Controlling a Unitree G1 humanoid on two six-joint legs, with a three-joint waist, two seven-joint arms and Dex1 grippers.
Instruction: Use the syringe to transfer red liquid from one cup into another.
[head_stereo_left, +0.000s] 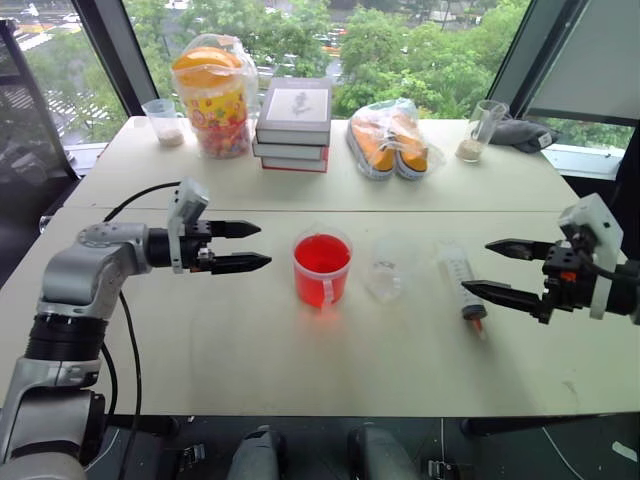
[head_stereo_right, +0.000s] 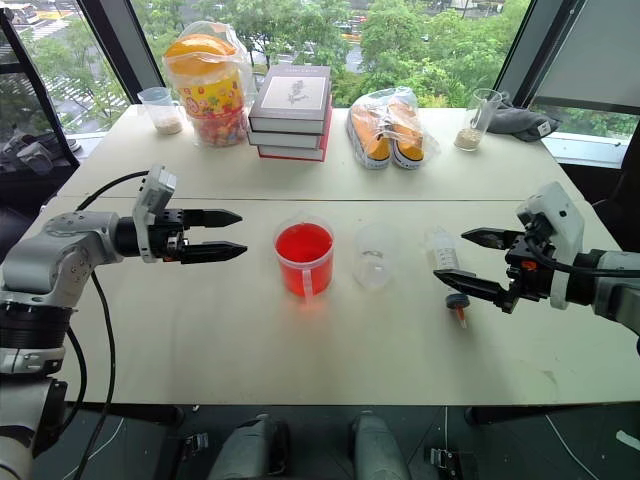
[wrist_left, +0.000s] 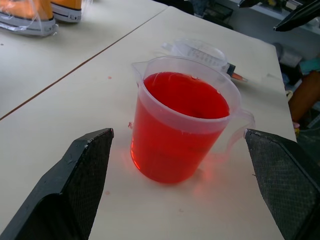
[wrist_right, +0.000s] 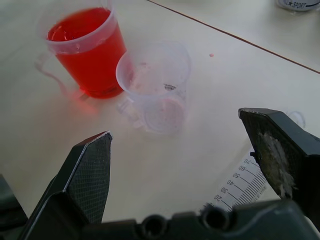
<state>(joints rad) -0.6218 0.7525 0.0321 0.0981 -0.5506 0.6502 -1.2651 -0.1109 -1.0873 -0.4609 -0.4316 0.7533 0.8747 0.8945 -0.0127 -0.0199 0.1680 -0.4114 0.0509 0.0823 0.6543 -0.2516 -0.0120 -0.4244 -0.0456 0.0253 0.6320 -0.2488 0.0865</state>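
The right gripper (head_stereo_right: 468, 262) has its 2 fingers spread wide and holds nothing. The syringe (head_stereo_left: 461, 278) lies flat on the table just under it, orange tip toward the robot. A crooked grab could roll it away. At 9 o'clock from the syringe sits the small clear cup (head_stereo_right: 372, 256) — light, easy to bump over. Next to that is the red cup (head_stereo_left: 322, 268), nearly full of red liquid (wrist_left: 185, 95). The left gripper (head_stereo_left: 252, 246) — also wide and empty — points at it from 9 o'clock. 1 nudge could spill it.

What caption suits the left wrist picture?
Open left gripper faces the red cup; syringe lies beyond.
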